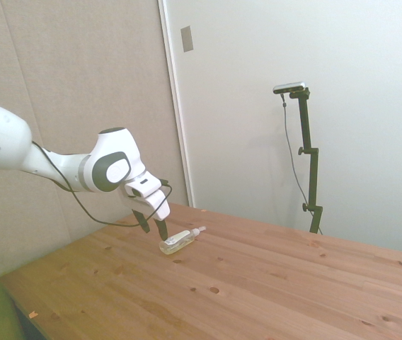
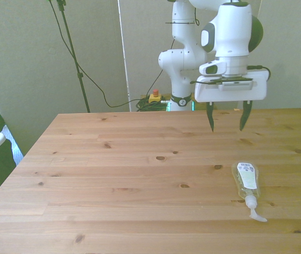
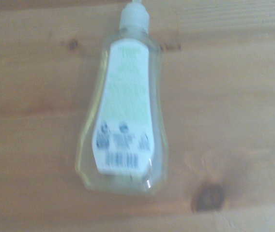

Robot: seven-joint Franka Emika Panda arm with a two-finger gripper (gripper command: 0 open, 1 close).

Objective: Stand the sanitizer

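Observation:
The sanitizer [image 2: 247,183] is a small clear bottle with a white label and a white pump nozzle. It lies flat on the wooden table [image 2: 129,180] near the front view's right edge, nozzle toward the table's front edge. In the side view the sanitizer [image 1: 178,241] lies just beyond the fingertips. The wrist view shows the sanitizer [image 3: 124,111] from straight above, label up. My gripper [image 2: 228,128] hangs open in the air above the table, behind the bottle's base and apart from it; in the side view the gripper [image 1: 153,228] holds nothing.
A dark knot [image 3: 209,197] marks the wood close to the bottle's base. Cables and a yellow-and-red button box [image 2: 154,97] lie by the arm's base behind the table. A door frame [image 1: 176,106] stands behind the table.

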